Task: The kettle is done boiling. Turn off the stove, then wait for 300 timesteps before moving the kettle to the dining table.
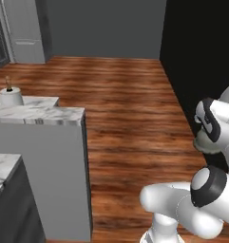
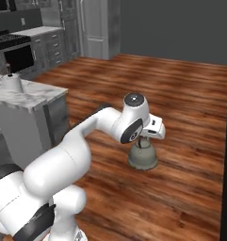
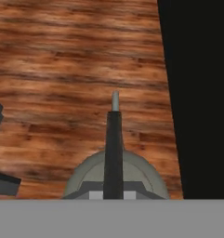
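— Where's the kettle point(image 2: 143, 156) now?

— Hanging under the gripper point(image 2: 144, 141), out over the wooden floor point(image 2: 181, 108), well away from the stove point(image 2: 11, 44) at the far wall. From the hand's own camera the dark handle point(image 3: 113, 153) runs straight up the middle of the rounded body point(image 3: 146, 174).

— So it's gripped?

— I'd say so, by the handle's arch, which is why it hangs upright with its base level. But the fingertips are hidden behind the hand, so I can't tell how far apart they stand.

— Which way does it point?

— It's squat and round, so no real long axis. The handle's line and the little grey spout point(image 3: 115, 101) both head away from the hand, across the floorboards.

— And the dining table point(image 2: 35, 96)?

— Off to the arm's left, marble top, a paper towel roll point(image 2: 13, 84) on the counter behind it. The carry isn't finished, I reckon.
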